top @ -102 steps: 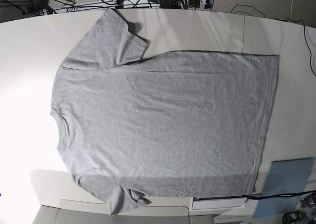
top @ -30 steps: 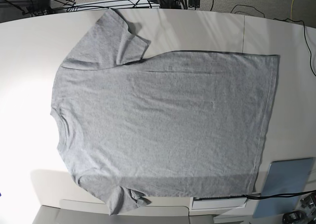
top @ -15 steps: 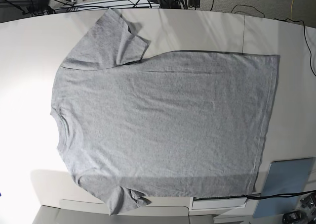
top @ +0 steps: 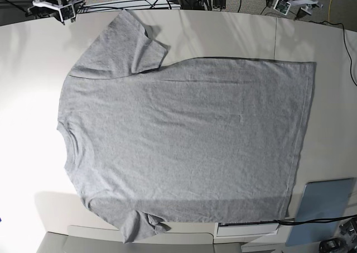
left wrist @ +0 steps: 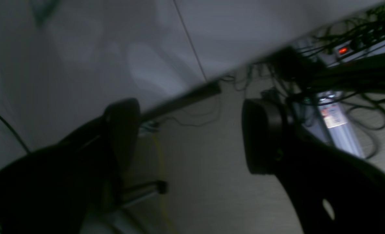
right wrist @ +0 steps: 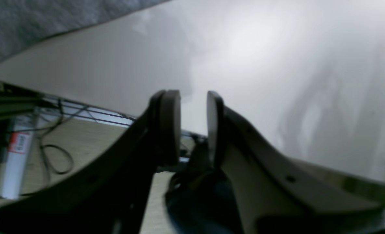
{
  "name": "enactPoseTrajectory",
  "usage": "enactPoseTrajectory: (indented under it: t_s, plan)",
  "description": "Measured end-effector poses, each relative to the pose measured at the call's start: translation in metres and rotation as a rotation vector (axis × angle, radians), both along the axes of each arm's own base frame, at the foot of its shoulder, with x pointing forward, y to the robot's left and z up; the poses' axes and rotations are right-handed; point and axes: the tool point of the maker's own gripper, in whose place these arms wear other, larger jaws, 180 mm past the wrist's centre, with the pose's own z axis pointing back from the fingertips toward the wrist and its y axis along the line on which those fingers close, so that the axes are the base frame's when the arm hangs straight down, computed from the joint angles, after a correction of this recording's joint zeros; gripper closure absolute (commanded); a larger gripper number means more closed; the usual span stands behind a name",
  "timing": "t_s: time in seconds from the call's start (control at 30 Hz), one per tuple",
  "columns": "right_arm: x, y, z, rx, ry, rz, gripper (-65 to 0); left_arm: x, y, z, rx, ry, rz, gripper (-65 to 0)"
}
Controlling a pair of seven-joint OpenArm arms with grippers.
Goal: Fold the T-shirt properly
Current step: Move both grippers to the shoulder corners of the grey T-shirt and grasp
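The T-shirt (top: 184, 135) is lying spread flat on the pale worktop (top: 28, 68), plain side up, neck toward the base view's left and hem toward its right. One sleeve is reaching toward the far edge; the other is lying at the near edge, slightly bunched. The body is showing only shallow wrinkles. A pale blue-grey panel (top: 323, 205) is sitting beside the near hem corner, not touching the cloth as far as can be told.

Both arms are sitting at the far edge of the worktop, well apart from the garment. The left gripper (left wrist: 187, 136) is standing wide apart and empty, looking over the worktop edge at floor cables. The right gripper (right wrist: 194, 125) is nearly closed, a narrow gap showing between its pads, with nothing between them; a strip of grey cloth is showing in that view's upper left corner.

Judgement on handling: the fabric is looking light, soft and limp, so it is likely offering no stiffness and drooping from any held point. It is likely sliding readily on the smooth worktop, so a one-sided pull is risking dragging the whole garment askew. Suitable holds are appearing to be the far hem corner and the far shoulder seam by the sleeve, pinched together, one per gripper. No fold is yet made.
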Motion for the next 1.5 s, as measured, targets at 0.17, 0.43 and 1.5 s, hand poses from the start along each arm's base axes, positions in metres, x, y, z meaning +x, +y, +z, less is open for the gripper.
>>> enactPoseTrajectory:
  t_s: [0.17,0.43,1.5]
  plan:
    - [0.018,-0.013,0.019,-0.216,-0.069,0.152,-14.7,0.026,0.006,0.005,0.104,-0.05,-0.075,-49.1]
    - [0.038,-0.025,0.054,-0.428,-0.235,0.192,-14.7,0.042,0.005,0.006,0.124,-0.002,-0.262,-49.1]
    - [0.041,-0.02,0.022,-0.469,-0.023,0.329,-15.7,0.131,0.047,0.003,0.206,-0.027,-0.563,-48.9]
